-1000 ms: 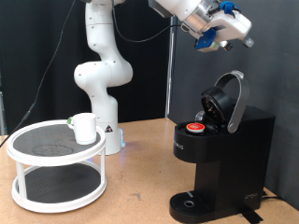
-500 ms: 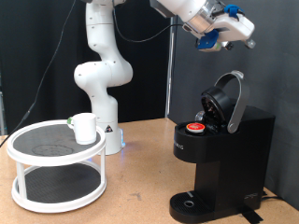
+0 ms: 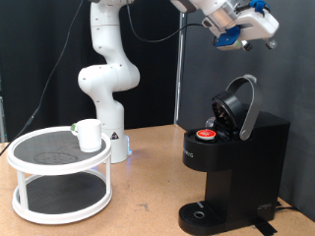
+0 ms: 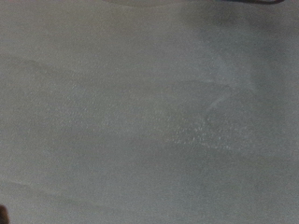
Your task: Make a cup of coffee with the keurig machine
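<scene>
The black keurig machine point(image 3: 236, 162) stands at the exterior view's right with its hinged lid point(image 3: 239, 103) raised. A white pod with a red top point(image 3: 205, 135) sits in its open holder. The white cup point(image 3: 90, 134) stands on the top tier of a round white rack point(image 3: 39, 162) at the exterior view's left. My gripper point(image 3: 264, 27) is high at the exterior view's top right, above the raised lid and well clear of it. Its fingers are not clear to see. The wrist view shows only a blank grey surface.
The white arm's base column point(image 3: 106, 69) rises behind the rack. A thin vertical pole point(image 3: 179, 69) stands just behind the machine. A dark curtain hangs behind. The wooden table top point(image 3: 138, 211) lies between rack and machine.
My gripper has moved slightly to the exterior view's right, still high above the machine's raised lid. The machine, pod, cup and rack have not moved.
</scene>
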`<state>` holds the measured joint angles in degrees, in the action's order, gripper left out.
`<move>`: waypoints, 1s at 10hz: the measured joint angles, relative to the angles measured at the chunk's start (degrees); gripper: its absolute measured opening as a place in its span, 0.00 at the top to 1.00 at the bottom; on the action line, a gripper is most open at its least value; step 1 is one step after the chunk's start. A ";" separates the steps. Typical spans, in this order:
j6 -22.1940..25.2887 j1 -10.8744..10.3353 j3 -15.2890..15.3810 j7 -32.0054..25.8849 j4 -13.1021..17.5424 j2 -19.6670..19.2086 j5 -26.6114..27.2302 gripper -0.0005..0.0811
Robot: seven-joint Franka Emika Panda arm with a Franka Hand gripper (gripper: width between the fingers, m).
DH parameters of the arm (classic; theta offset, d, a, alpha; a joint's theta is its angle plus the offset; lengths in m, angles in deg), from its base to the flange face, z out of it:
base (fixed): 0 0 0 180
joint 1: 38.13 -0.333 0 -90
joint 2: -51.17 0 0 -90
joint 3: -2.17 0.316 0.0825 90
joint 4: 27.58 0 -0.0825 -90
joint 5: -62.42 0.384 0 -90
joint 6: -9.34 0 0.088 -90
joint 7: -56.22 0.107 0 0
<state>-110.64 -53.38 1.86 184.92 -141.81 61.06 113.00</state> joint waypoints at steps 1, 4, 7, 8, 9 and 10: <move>-0.80 0.00 0.61 0.61 0.04 -0.15 -0.22 0.09; -1.38 -0.01 1.74 1.48 0.87 -1.41 -0.76 0.09; -1.95 0.00 2.25 1.47 1.02 -1.95 -0.80 0.09; -1.99 0.00 2.41 1.49 1.02 -2.14 -1.27 0.09; -1.84 0.00 2.48 1.87 1.01 -2.38 -2.03 0.23; -1.52 0.00 2.51 2.30 0.99 -2.66 -2.65 0.23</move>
<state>-112.16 -53.38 4.37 187.22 -140.82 58.41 110.35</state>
